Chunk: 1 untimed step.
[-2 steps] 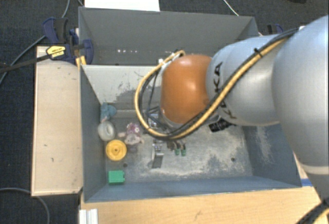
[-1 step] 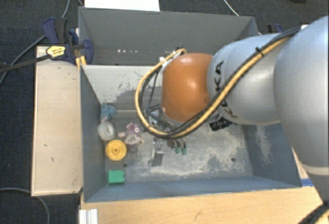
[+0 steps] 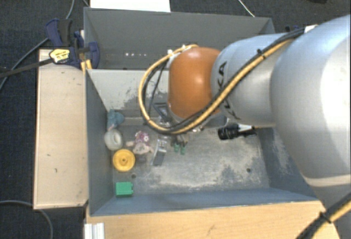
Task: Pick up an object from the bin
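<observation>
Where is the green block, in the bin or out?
In the bin: the green block lies on its floor, in the view's lower left corner.

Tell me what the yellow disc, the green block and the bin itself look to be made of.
Yellow disc: probably plastic. It is smooth and evenly coloured, with a moulded-looking hub at its centre.
Green block: plastic or foam, with a matte, flat colour. The look leaves open which.
Bin: dull grey sheet metal with flat folded walls, its floor scuffed pale in patches.
</observation>
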Motion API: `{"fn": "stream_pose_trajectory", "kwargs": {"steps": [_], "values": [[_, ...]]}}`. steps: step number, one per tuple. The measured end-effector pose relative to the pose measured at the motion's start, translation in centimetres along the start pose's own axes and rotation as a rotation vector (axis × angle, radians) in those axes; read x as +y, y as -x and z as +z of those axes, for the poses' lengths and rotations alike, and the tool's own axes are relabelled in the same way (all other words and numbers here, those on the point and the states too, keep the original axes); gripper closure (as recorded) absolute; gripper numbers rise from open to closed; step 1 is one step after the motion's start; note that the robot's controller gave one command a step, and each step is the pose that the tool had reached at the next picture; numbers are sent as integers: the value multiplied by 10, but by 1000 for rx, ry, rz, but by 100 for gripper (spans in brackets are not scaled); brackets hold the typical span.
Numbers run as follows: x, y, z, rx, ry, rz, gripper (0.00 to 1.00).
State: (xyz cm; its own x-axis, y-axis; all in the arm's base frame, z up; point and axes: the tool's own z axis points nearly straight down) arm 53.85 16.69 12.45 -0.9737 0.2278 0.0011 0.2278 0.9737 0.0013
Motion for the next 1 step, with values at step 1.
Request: {"fn": "stream_pose_trajectory", "kwargs": {"steps": [1], "values": [[-29,-8,-1,0,-1,-199,0]]}}
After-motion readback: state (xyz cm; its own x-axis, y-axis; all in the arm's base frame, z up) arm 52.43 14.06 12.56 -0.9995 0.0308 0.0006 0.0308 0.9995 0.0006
